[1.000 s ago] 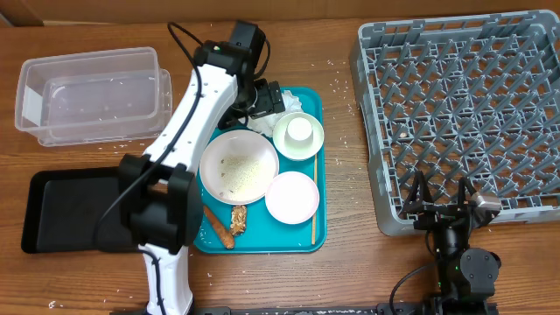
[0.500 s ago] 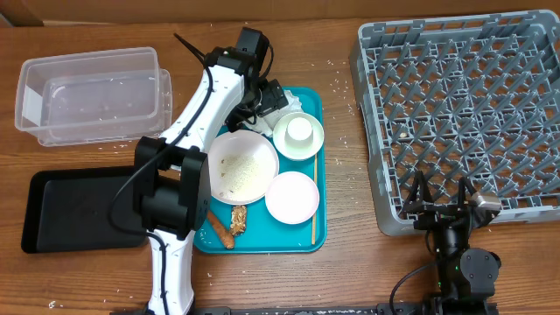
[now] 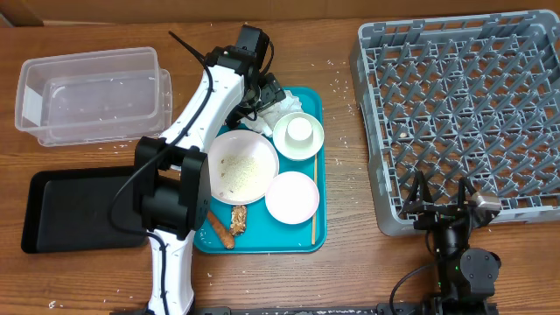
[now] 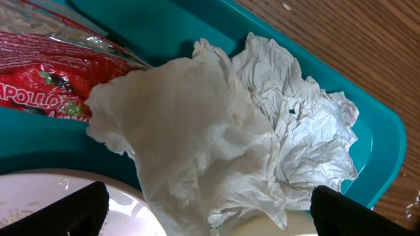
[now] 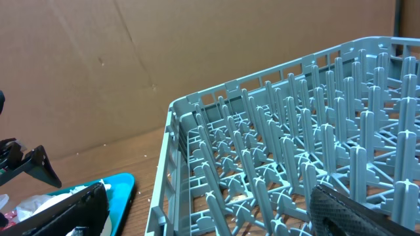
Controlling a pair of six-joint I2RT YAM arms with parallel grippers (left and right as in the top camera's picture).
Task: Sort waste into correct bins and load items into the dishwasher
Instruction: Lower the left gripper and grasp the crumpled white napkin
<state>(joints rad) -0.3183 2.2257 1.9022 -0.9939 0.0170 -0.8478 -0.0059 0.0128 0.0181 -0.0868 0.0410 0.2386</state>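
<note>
A crumpled white napkin (image 4: pixel 216 131) lies at the far end of the teal tray (image 4: pixel 164 26), partly over a red wrapper (image 4: pixel 46 72). My left gripper (image 4: pixel 210 216) hangs open just above the napkin (image 3: pixel 285 106), one finger on each side. On the tray sit a plate with rice grains (image 3: pixel 238 166), a bowl holding a small cup (image 3: pixel 300 129), and an empty bowl (image 3: pixel 291 197). An orange stick (image 3: pixel 219 229) and a brown chunk (image 3: pixel 238 219) lie at the tray's near end. My right gripper (image 3: pixel 442 197) stands open at the grey dish rack's (image 3: pixel 464 114) near edge, holding nothing.
A clear tub (image 3: pixel 92 94) stands at the far left, with a black tray (image 3: pixel 74 208) in front of it. A thin wooden stick (image 3: pixel 314 206) lies along the teal tray's right side. Rice grains are scattered on the table between tray and rack.
My left arm has shifted its elbow to the right and brought the gripper a little closer over the napkin. The right arm has not moved.
</note>
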